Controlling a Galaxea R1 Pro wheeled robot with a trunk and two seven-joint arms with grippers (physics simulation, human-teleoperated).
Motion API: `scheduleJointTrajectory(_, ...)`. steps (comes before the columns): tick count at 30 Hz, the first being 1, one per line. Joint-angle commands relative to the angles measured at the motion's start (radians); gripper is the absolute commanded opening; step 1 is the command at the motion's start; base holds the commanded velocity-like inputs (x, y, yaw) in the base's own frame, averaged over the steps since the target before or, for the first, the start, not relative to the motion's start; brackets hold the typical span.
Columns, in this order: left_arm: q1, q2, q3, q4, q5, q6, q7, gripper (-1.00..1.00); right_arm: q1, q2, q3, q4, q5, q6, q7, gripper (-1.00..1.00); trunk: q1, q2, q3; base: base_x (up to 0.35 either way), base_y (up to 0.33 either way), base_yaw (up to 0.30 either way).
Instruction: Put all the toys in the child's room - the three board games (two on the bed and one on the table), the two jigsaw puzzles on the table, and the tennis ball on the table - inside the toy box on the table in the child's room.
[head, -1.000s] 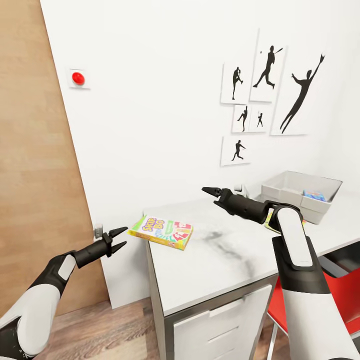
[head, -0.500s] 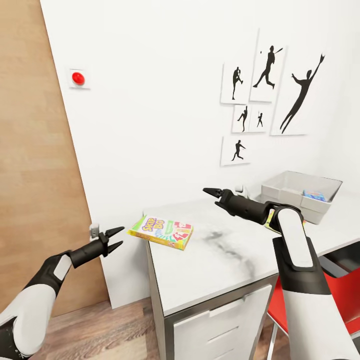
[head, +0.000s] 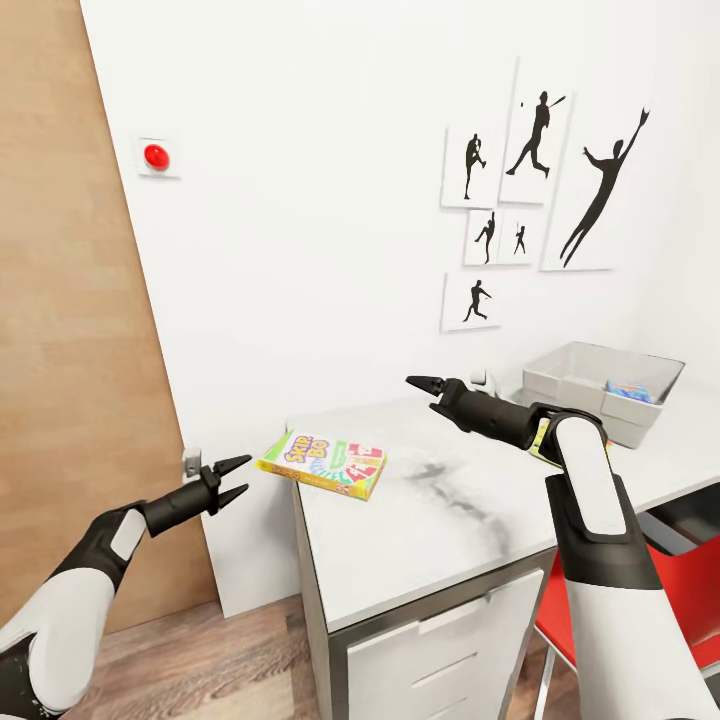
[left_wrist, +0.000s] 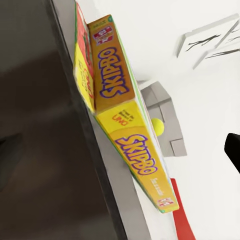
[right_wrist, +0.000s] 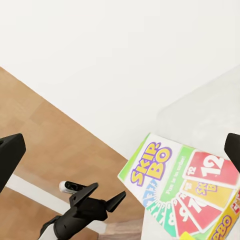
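Note:
A board game (head: 322, 463), a flat Skip-Bo box in yellow, green and red, lies on the back left corner of the white table (head: 450, 520). My left gripper (head: 238, 477) is open, off the table's left edge and level with the box (left_wrist: 120, 115), which it sees edge-on. Open too, my right gripper (head: 420, 384) hovers over the table to the right of the box (right_wrist: 190, 192) and points at it. The grey toy box (head: 600, 385) stands at the back right with something blue inside. The tennis ball (left_wrist: 157, 126) lies beside the toy box (left_wrist: 162, 102).
A wooden door (head: 60, 350) fills the left, with a red button (head: 155, 155) on the white wall. A red chair (head: 690, 580) stands under the table on the right. A yellow-green sliver (head: 541, 442) shows behind my right forearm.
My left arm has drawn back slightly to the left and down. The right gripper and the board game have stayed put.

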Motion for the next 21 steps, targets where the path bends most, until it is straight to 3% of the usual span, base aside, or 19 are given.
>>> scheduleJointTrajectory(1, -0.001, -0.001, 0.003, 0.000, 0.000, 0.005, -0.001, 1.00, -0.001, 0.000, -0.001, -0.001, -0.011, 0.003, -0.010, 1.00, 0.000, -0.001, -0.001, 0.000, 0.000, 0.000)
scheduleJointTrajectory(21, -0.001, -0.005, 0.003, 0.002, 0.001, -0.004, 0.004, 1.00, -0.001, 0.000, -0.002, -0.001, -0.013, 0.003, -0.010, 1.00, 0.000, -0.001, -0.001, 0.053, -0.045, 0.000)
